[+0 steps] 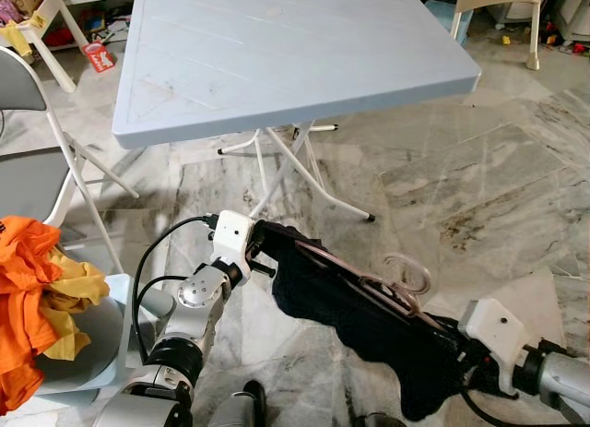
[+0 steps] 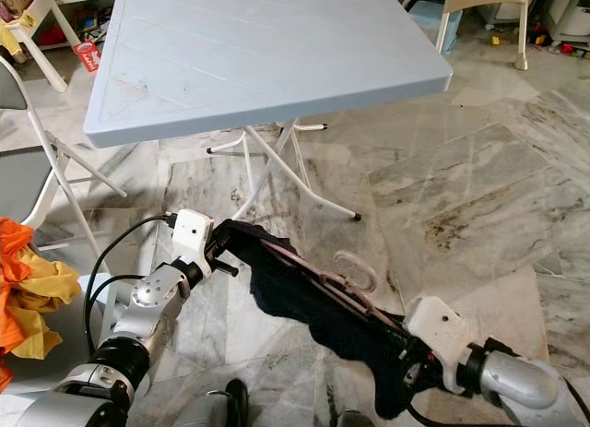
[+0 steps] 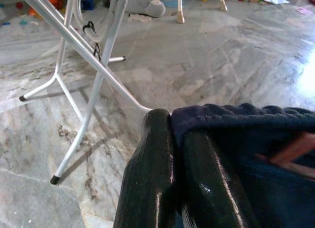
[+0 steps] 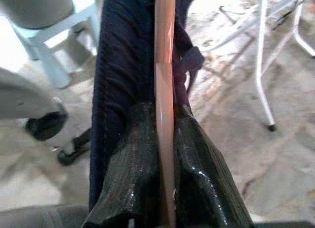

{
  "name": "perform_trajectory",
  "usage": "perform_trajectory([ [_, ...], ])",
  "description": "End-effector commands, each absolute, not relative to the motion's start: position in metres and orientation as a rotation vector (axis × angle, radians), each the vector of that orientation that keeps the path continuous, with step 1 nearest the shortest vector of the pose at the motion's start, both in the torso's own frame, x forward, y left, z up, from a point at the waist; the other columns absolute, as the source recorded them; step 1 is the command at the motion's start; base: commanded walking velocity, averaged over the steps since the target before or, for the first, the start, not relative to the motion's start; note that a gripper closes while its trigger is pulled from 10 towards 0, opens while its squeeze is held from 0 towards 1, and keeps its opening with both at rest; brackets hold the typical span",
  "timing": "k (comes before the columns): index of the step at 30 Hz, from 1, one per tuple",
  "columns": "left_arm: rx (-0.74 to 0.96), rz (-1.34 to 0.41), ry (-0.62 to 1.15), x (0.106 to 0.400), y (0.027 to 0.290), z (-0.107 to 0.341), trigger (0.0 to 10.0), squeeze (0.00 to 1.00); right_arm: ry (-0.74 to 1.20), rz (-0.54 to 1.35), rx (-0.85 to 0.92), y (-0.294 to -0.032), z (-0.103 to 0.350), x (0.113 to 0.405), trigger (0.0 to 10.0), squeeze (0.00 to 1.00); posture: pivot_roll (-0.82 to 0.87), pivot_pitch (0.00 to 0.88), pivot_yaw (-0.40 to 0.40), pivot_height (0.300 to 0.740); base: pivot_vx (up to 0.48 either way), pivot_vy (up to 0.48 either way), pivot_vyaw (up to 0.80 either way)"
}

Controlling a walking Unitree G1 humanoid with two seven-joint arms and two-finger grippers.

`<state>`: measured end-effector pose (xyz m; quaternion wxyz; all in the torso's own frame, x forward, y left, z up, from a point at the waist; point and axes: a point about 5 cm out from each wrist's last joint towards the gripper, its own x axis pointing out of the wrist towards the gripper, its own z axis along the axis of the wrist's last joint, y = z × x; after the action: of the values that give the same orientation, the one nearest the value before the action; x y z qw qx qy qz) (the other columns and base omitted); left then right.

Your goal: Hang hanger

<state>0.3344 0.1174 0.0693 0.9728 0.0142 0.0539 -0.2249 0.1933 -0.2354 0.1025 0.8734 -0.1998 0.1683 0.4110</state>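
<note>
- Left tool [image 1: 261, 245] pressed together, pinching one end of the dark garment [image 1: 350, 312].
- Right tool [image 4: 165, 139] pinching the pink hanger [image 1: 369, 281] with garment cloth beside it.
- Hanger sits inside the garment, hook [image 1: 410, 272] sticking up, held between both tools above the marble floor [image 1: 479, 187], in front of the worktop [image 1: 277, 49].

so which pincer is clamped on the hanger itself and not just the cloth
The right pincer: its fingers squeeze the pink hanger bar directly. The left pincer pinches only the dark garment edge.
</note>
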Motion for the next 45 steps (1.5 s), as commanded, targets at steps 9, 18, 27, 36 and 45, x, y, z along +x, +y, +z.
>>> perform_trajectory([
  [9, 0.05, -0.361, 0.179, 0.329, 0.143, 0.056, 0.0, 0.0, 0.352, 0.889, -0.364, -0.235, 0.115, 0.193, 10.0, 0.0, -0.16, 0.211, 0.077, 0.74, 0.0, 0.0, 0.0],
  [18, 0.042, -0.353, 0.13, 0.332, 0.14, 0.063, 0.0, 0.0, 0.452, 0.955, -0.492, -0.223, 0.092, 0.187, 10.0, 0.0, -0.15, 0.207, 0.078, 0.74, 0.0, 0.0, 0.0],
  [27, 0.031, -0.333, 0.073, 0.343, 0.141, 0.08, 0.0, 0.0, 0.526, 0.948, -0.654, -0.218, 0.069, 0.188, 10.0, 0.0, -0.15, 0.204, 0.079, 0.74, 0.0, 0.0, 0.0],
  [36, 0.019, -0.366, 0.07, 0.338, 0.128, 0.077, 0.0, 0.0, 0.595, 1.015, -0.711, -0.187, 0.039, 0.189, 10.0, 0.0, -0.15, 0.207, 0.073, 0.74, 0.0, 0.0, 0.0],
  [45, 0.043, -0.347, 0.087, 0.336, 0.137, 0.072, 0.0, 0.0, 0.724, 1.054, -0.836, -0.21, 0.032, 0.175, 10.0, 0.0, -0.14, 0.211, 0.066, 0.74, 0.0, 0.0, 0.0],
])
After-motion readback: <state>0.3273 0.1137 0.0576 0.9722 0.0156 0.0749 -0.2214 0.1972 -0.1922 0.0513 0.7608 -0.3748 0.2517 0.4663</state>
